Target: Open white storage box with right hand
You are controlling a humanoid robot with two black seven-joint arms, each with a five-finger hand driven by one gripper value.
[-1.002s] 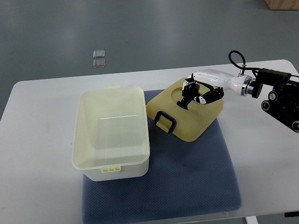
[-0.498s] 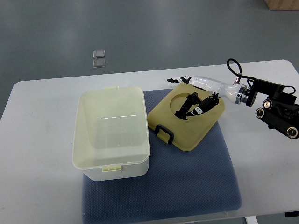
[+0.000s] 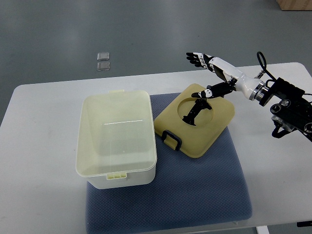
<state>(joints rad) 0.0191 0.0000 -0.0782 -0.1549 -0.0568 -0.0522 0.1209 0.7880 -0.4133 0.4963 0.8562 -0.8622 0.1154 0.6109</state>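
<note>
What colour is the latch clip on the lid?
Black, seen in the top view on the pale yellow lid, at the latch clip.

Right hand [image 3: 210,73] raised over the table's [image 3: 44,146] far right part, lid [image 3: 195,119] just below and left of it on the mat [image 3: 204,190], open storage box [image 3: 116,139] further left beside the lid, two small squares [image 3: 103,61] on the floor far left beyond the table.

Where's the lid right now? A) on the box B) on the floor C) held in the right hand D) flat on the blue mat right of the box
D: the lid lies on the blue mat beside the open storage box; the right hand is raised above it, fingers spread, holding nothing.
</note>
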